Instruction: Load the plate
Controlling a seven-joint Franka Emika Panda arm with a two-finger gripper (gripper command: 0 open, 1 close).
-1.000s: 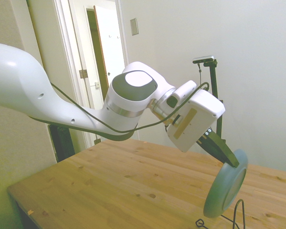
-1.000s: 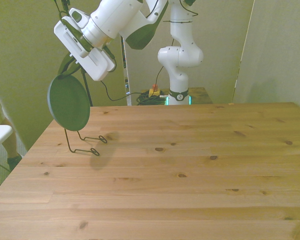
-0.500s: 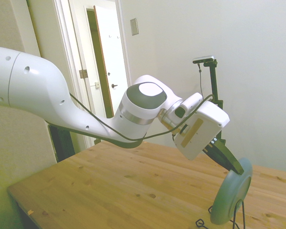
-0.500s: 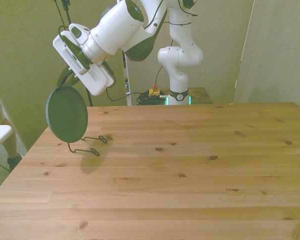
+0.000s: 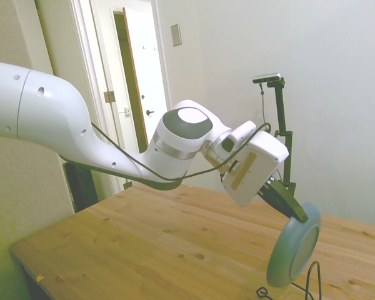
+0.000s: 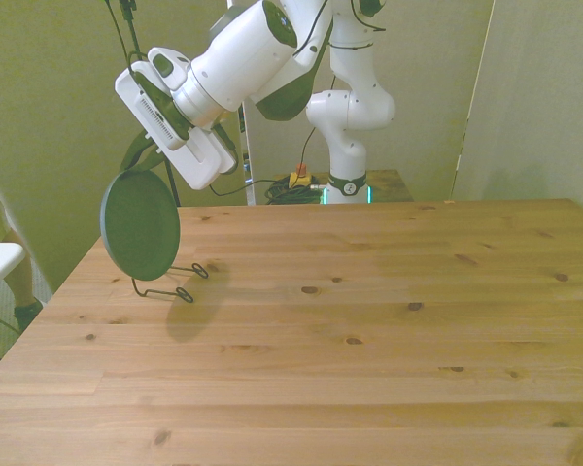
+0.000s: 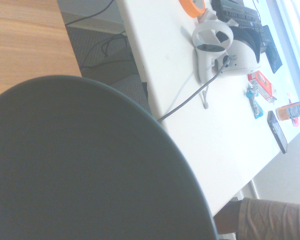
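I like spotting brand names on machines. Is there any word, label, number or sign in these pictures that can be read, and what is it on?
None can be read.
Tan sticker on the hand housing: too blurred.
Small packets on the white side table: print too small.
Grey plate, wire rack, wooden table: no markings visible.

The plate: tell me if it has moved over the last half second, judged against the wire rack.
Yes. The plate has moved down, toward the wire rack.
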